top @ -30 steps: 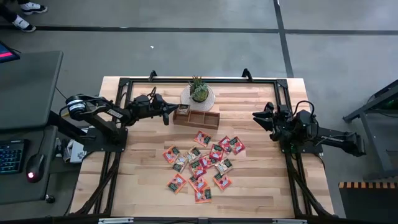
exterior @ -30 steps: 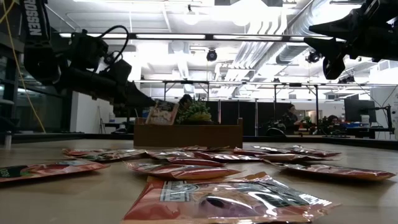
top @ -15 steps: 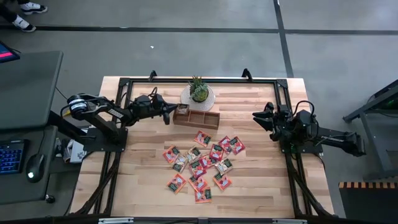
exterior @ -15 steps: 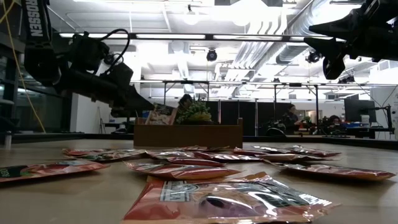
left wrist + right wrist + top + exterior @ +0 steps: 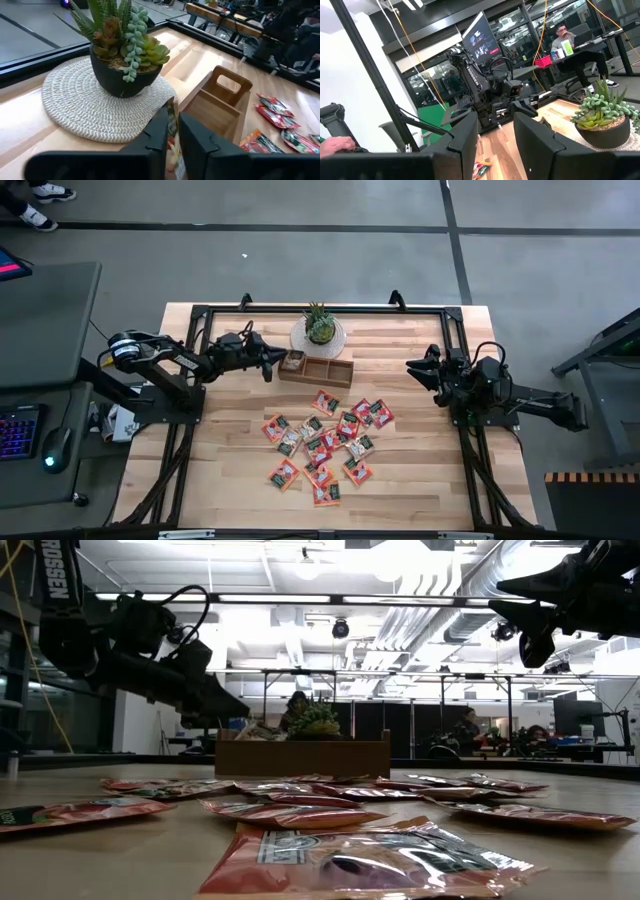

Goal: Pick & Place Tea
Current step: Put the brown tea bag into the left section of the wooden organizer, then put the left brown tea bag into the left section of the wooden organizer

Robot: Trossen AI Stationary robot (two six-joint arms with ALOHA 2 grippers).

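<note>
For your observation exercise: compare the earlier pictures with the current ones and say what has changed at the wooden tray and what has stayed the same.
The sachet that stood tall above the wooden tray at the left gripper has sunk into the tray's left end; only its top shows over the wall. The wrist view shows it between slightly parted fingers, so it is being let go. The right gripper, raised and empty, and the sachets on the table stayed put.

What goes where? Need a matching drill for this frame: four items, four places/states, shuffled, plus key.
Items:
1. left tool
2. right tool
3. succulent pot
4. loose tea sachets

Places/states:
A. on the round woven mat
B. open, empty, raised over the table's right side
C. scattered flat in front of the tray
D. at the wooden tray's left end

Pairs: 1-D, 2-B, 3-A, 4-C
</note>
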